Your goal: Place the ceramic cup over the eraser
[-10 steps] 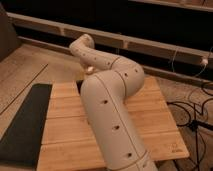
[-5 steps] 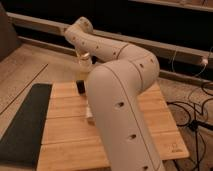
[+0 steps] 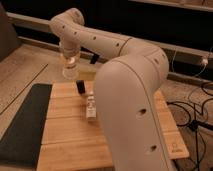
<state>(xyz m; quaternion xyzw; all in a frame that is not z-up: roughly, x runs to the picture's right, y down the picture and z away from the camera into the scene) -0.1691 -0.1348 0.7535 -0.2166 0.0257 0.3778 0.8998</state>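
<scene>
Shifted left since a second ago: the arm's wrist now stands over the far-left corner of the bench, and we see its bulky elbow filling the middle and right of the view.

- Gripper: points down above the far edge, near the left corner. We log its fingers as pressed in on the ceramic cup.
- Ceramic cup: pale and glossy, hanging under the gripper, apparently clear of the wood at the far edge.
- Eraser: dark upright block, on the bench close to the far edge, just to the right of the cup and nearer us, not touching it.
- White oblong piece: lies nearer the middle, close against the arm's shell.
- Dark mat: runs along the left edge.
- Cables: on the floor beyond the right edge.

Open room: we note bare wood from the eraser to the left edge and across the near-left corner. The arm hides the right side.
</scene>
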